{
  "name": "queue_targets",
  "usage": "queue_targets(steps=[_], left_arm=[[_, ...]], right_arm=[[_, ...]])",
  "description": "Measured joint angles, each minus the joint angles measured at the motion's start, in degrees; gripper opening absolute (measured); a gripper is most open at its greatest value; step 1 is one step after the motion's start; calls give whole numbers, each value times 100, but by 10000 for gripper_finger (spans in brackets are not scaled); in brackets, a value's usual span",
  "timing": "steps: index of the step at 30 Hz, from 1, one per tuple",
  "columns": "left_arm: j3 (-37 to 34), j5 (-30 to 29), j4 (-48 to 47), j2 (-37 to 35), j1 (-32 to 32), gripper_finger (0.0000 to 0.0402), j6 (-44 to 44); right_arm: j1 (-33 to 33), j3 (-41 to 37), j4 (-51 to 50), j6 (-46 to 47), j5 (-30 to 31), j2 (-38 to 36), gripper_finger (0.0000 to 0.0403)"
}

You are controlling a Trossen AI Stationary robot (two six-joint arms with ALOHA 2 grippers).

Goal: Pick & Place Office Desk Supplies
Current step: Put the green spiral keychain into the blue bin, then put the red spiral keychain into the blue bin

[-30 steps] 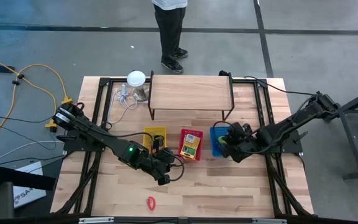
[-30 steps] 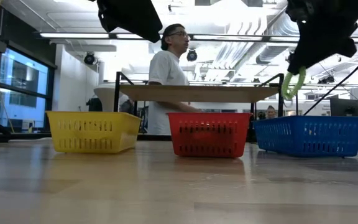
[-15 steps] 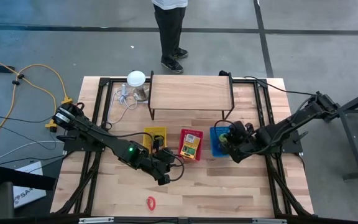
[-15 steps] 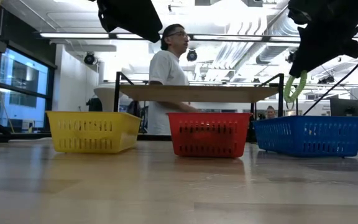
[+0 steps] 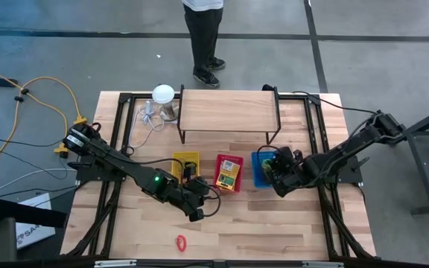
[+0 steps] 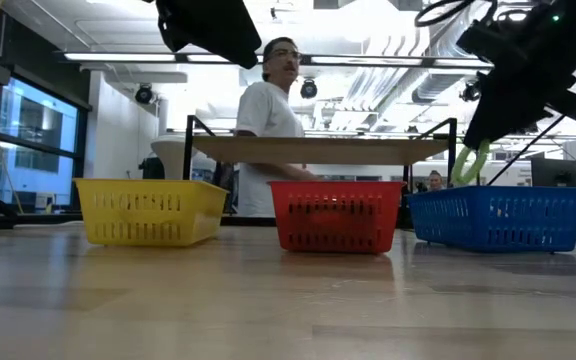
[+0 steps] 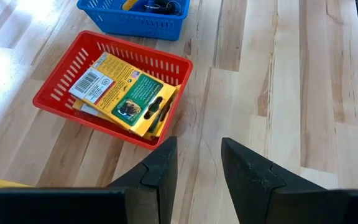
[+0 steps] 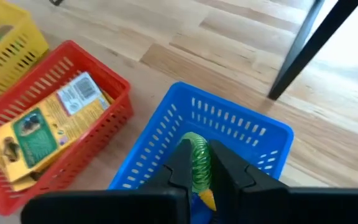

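Observation:
My right gripper hovers over the blue basket, shut on a green coiled ring, which shows as a pale green loop in the low view. My left gripper is open above bare table, near the red basket, which holds yellow-and-green card boxes. The blue basket holds small dark and yellow items. A yellow basket stands left of the red one. A small red ring lies on the table near its near edge. My right gripper pinches the green coiled ring by its upper part between the two fingers, coming from above and pointing down. The ring hangs below the fingers, lifted clear, with its lower end just above the blue basket's rim.
A wooden shelf on a black frame stands at the far side, with a white round-topped object and cable to its left. A person stands beyond the far edge. Bare table spreads near the red ring.
My right gripper has moved down toward the blue basket with the green ring still held; the ring now hangs lower, close to the basket's rim. My left arm has stayed still.

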Motion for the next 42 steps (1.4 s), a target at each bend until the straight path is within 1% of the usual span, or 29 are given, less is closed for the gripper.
queue_targets(steps=[6, 15, 18, 25, 29, 34, 40, 42], left_arm=[[0, 0, 2, 0, 0, 119, 0], [0, 0, 2, 0, 0, 119, 2], [0, 0, 0, 0, 0, 119, 2], [0, 0, 0, 0, 0, 119, 0], [0, 0, 0, 0, 0, 119, 0], [0, 0, 0, 0, 0, 119, 0], [0, 0, 0, 0, 0, 119, 0], [0, 0, 0, 0, 0, 119, 0]], right_arm=[[0, -66, 29, 2, 5, 7, 39], [2, -70, 118, 29, -17, 80, 45], [-9, -69, 185, 12, 10, 170, 62], [-16, -69, 192, 0, -21, 328, 126], [-16, -69, 199, -2, -15, 358, 151], [-16, -69, 201, -3, -2, 356, 166], [-13, -69, 199, -14, -14, 354, 168], [-16, -58, 194, -148, -23, 316, 168]])
